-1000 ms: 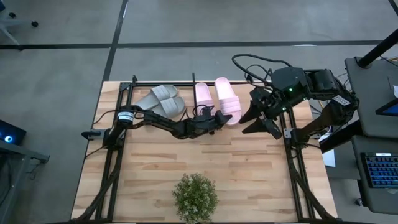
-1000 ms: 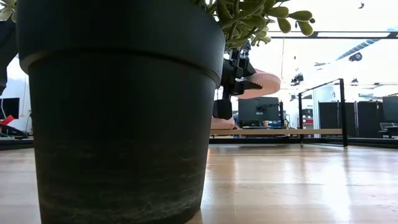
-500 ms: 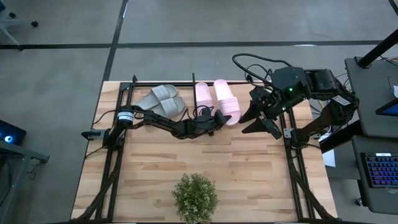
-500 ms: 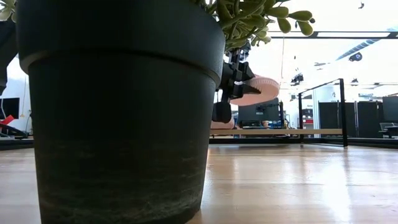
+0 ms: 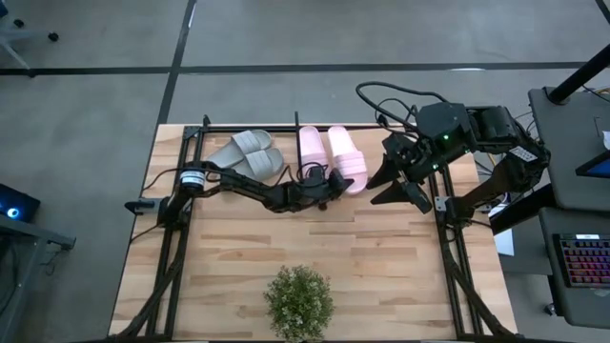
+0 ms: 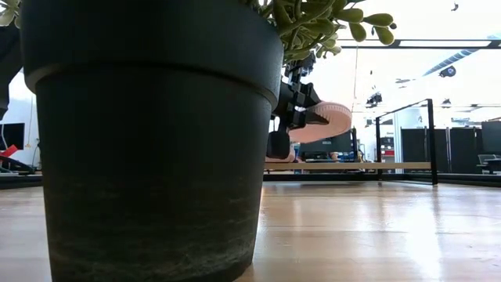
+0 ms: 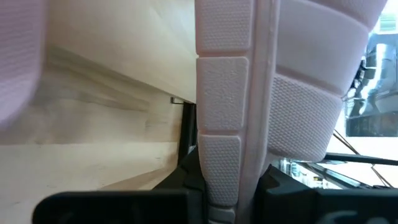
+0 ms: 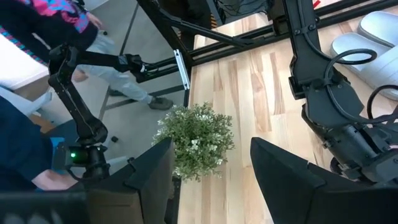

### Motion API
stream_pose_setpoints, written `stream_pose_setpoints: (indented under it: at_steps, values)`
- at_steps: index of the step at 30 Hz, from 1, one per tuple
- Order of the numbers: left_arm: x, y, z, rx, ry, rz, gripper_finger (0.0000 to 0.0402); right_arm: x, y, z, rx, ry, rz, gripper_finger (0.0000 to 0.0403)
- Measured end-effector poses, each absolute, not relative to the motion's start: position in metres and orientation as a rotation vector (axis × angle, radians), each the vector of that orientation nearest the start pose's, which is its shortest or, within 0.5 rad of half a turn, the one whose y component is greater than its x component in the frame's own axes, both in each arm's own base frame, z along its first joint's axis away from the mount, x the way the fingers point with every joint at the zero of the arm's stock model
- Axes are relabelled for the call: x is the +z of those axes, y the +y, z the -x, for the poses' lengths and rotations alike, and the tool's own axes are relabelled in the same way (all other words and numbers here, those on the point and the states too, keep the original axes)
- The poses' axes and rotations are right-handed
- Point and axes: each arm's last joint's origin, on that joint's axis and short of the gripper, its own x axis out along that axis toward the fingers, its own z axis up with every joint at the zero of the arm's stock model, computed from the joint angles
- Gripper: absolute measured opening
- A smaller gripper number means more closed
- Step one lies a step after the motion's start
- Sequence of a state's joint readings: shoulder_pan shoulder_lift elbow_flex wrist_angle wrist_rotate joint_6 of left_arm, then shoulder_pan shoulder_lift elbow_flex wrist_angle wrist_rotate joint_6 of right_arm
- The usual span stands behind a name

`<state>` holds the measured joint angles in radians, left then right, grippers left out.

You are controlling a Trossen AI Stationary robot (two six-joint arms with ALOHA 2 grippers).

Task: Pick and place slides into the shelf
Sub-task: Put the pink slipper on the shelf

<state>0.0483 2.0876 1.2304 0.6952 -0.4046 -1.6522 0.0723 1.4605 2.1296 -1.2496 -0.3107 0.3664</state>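
In the high view the left end effector (image 5: pixel 334 181), just above frame centre, is clamped on the toe end of a pale pink slide (image 5: pixel 348 158), whose long axis runs away from it toward the top of the frame. The low view shows this slide (image 6: pixel 322 121) tilted and lifted clear above the shelf (image 6: pixel 352 165), so I judge the coming move is down onto the board beside the other pink slide (image 5: pixel 312 152). The shelf (image 5: pixel 195 143) already holds that slide and the grey pair (image 5: pixel 250 153) at upper left, while the right end effector (image 5: pixel 408 181) waits part-open and empty at right of centre, farther from the carried slide.
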Motion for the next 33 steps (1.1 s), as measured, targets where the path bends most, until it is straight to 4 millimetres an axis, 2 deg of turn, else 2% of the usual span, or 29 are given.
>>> stream_pose_setpoints:
  at_steps: [33]
  values:
    - [0.162, 0.049, -0.445, 0.584, -0.212, 1.631, 0.0025, 0.513, 0.027, -0.225, 0.267, 0.637, -0.436, 0.0206]
